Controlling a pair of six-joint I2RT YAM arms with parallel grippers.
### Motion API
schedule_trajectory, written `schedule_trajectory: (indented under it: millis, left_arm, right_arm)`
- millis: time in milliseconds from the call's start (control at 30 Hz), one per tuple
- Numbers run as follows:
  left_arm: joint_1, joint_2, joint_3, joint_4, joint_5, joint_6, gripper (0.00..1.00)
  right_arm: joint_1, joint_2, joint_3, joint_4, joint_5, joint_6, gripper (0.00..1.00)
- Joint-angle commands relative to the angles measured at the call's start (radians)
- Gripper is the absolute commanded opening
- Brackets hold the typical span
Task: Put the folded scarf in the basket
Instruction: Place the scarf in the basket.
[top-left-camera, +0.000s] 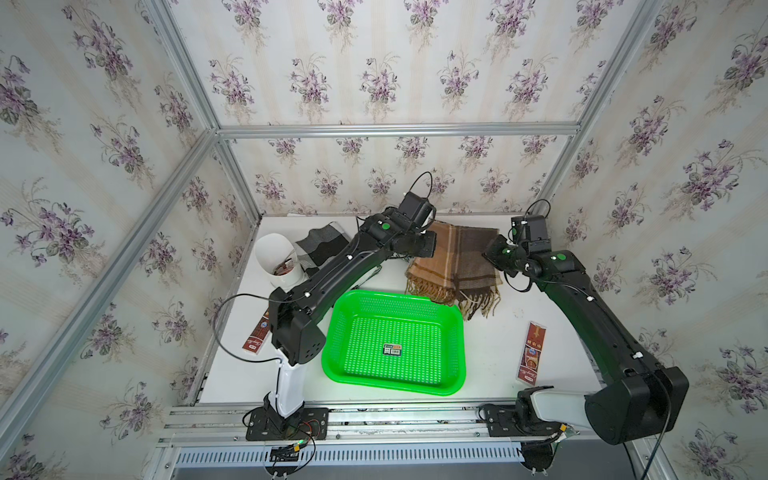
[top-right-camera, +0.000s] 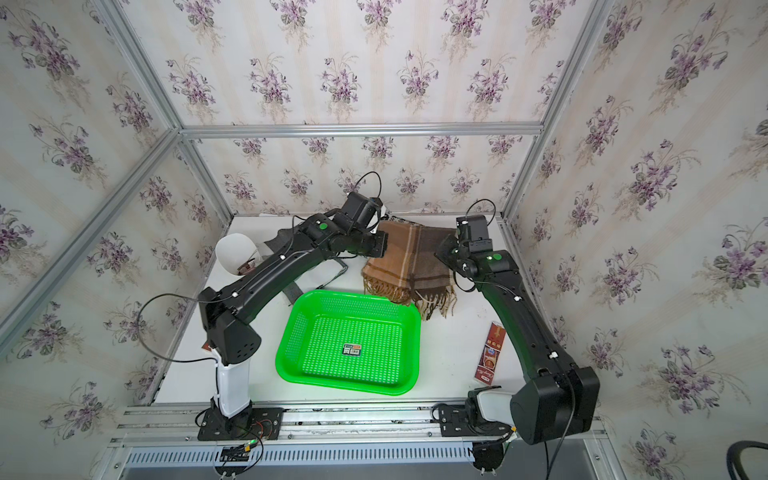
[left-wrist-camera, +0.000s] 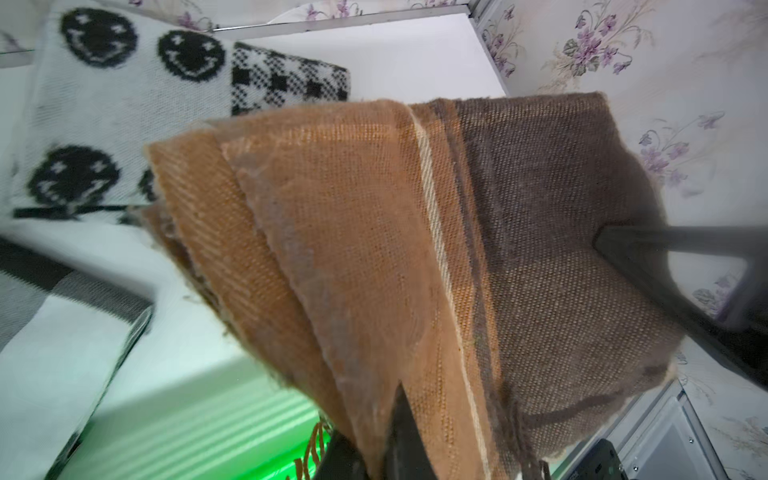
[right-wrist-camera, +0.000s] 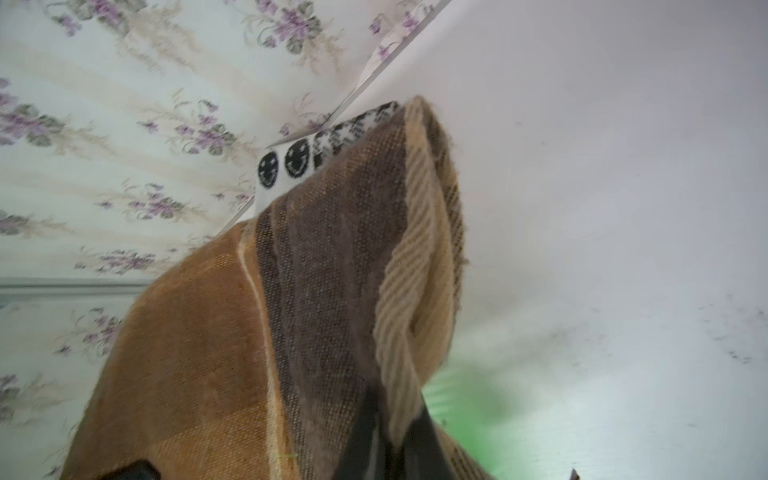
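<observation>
Basket (top-left-camera: 347, 328): green, perforated, front-centre of the table (top-left-camera: 498, 332). Scarf (top-left-camera: 453, 257): brown plaid, folded, just behind the basket's far rim, fringe hanging by that rim. Left gripper (left-wrist-camera: 399, 432) and right gripper (right-wrist-camera: 395, 436): each pinched tight on opposite sides of the scarf.

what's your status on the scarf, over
Left gripper, right gripper shut on scarf, far edge. Fringe end beside basket, far rim. Basket empty, nothing between.
</observation>
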Motion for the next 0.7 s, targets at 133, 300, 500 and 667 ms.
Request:
schedule_trajectory:
  millis: [133, 300, 500, 667]
  left_arm:
    - [0.033, -0.273, -0.3, -0.033, -0.098, -0.001, 0.0]
    - [0.052, -0.419, -0.506, -0.031, -0.14, -0.017, 0.0]
    - [0.059, -0.54, -0.662, -0.034, -0.185, -0.044, 0.0]
    - [0.059, -0.634, -0.816, 0.023, -0.175, -0.082, 0.0]
  right_arm:
    - [0.25, -0.016, 0.013, -0.019, 0.067, 0.165, 0.0]
    - [0.412, 0.011, -0.035, 0.042, 0.08, 0.231, 0.0]
    - [0.499, 0.042, -0.079, 0.087, 0.086, 0.257, 0.0]
    - [0.546, 0.028, -0.155, 0.109, 0.093, 0.273, 0.0]
